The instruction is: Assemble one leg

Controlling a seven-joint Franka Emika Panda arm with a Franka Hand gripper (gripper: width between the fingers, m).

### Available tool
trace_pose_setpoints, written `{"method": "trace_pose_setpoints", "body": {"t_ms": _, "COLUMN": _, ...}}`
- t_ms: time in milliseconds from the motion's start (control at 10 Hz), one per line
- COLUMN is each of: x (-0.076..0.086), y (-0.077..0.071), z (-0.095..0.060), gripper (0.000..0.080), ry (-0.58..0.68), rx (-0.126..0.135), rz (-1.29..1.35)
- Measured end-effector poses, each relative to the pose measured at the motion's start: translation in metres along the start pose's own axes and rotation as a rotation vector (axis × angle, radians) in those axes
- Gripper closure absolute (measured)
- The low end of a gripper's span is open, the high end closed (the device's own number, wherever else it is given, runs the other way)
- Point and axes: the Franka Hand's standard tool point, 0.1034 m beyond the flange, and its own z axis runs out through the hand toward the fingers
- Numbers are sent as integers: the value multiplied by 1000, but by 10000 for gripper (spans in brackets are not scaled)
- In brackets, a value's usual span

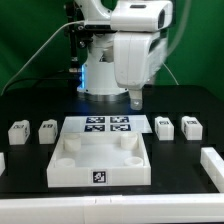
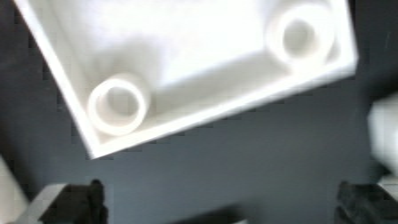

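- Just behind a long white bar along the front edge of the desk (image 1: 40, 110), at the middle: large white square tray-like piece (image 1: 98, 160), lying flat with its open side up and a black-and-white tag on its front wall.
- Just behind it, toward the back edge: marker board (image 1: 108, 125), flat on the desk, close against the tray-like piece's rear wall; touching or not, cannot tell.
- Toward the desk edge on the exterior view's left: first leg (image 1: 17, 133) and second leg (image 1: 47, 131), side by side with a gap between, resting on the desk.
- Toward the desk edge on the exterior view's right: third leg (image 1: 164, 127) and fourth leg (image 1: 191, 127), likewise side by side and apart, level with the marker board.
- All four lie free, touched by nothing.
- At the front corner on the exterior view's right: white bar (image 1: 212, 165), cut off by the frame.
- Over the desk, near the tray-like piece: gripper (image 1: 135, 98), pointing down, clear of every part.
- Seen from the wrist: dark fingers (image 2: 80, 200) spread wide with nothing between them; beneath, part of the tray-like piece with two round sockets (image 2: 119, 103).
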Motion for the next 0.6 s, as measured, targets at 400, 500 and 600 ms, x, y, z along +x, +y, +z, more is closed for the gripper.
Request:
{"method": "trace_pose_setpoints", "body": {"t_ms": 400, "x": -27, "y": -11, "z": 17, "gripper": 150, "ry": -2, "rx": -13, "rz": -396}}
{"method": "trace_pose_setpoints", "body": {"t_ms": 500, "x": -27, "y": -11, "z": 18, "gripper": 150, "ry": -2, "rx": -11, "rz": -383}}
{"method": "trace_pose_setpoints", "body": {"t_ms": 600, "x": -27, "y": -11, "z": 18, "gripper": 150, "ry": -2, "rx": -11, "rz": -383}}
